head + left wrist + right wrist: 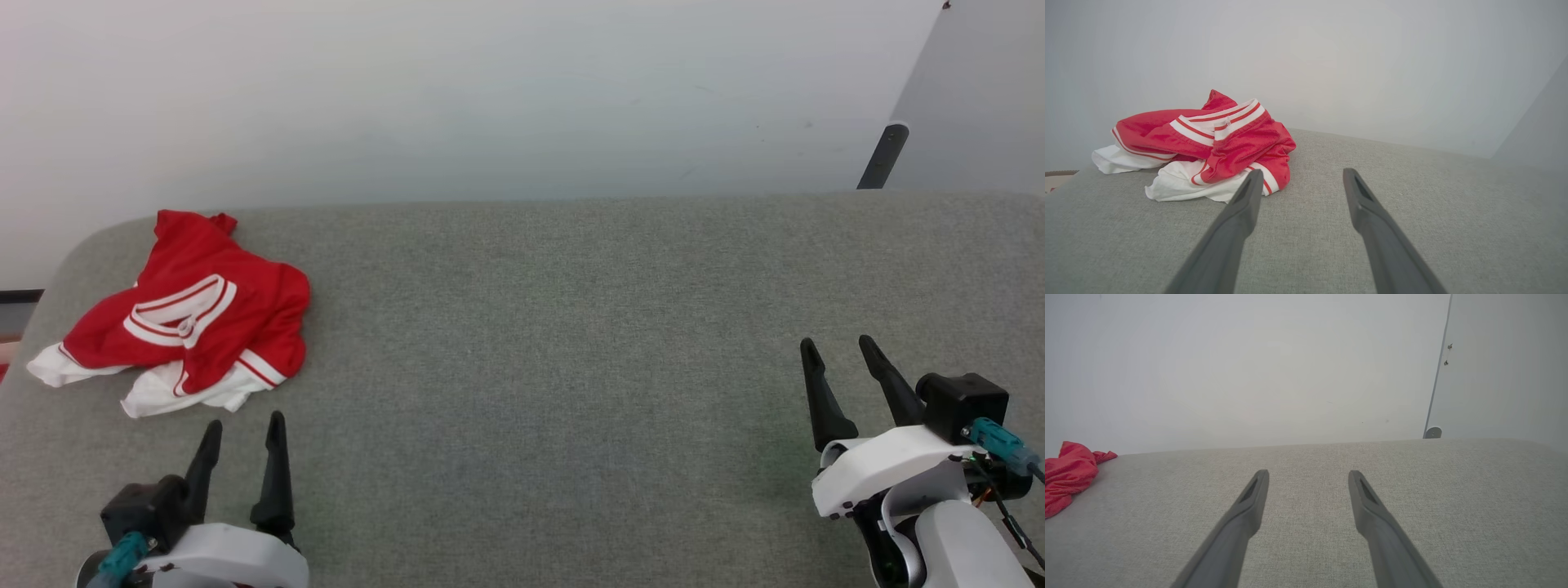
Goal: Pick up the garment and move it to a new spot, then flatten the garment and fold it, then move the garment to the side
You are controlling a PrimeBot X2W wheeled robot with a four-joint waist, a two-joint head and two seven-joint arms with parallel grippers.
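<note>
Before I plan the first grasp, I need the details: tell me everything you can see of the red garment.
The garment is a crumpled heap of smooth, slightly shiny red cloth with white sleeves and red-and-white striped trim, white parts spilling toward the robot. It lies on the grey surface near its far left corner. Only that surface touches it; the open left gripper sits close but apart.

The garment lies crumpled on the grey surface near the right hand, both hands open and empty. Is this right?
No. The garment lies near the left hand, not the right hand; the head view shows it. It is crumpled on the grey surface, both hands open and empty.
</note>
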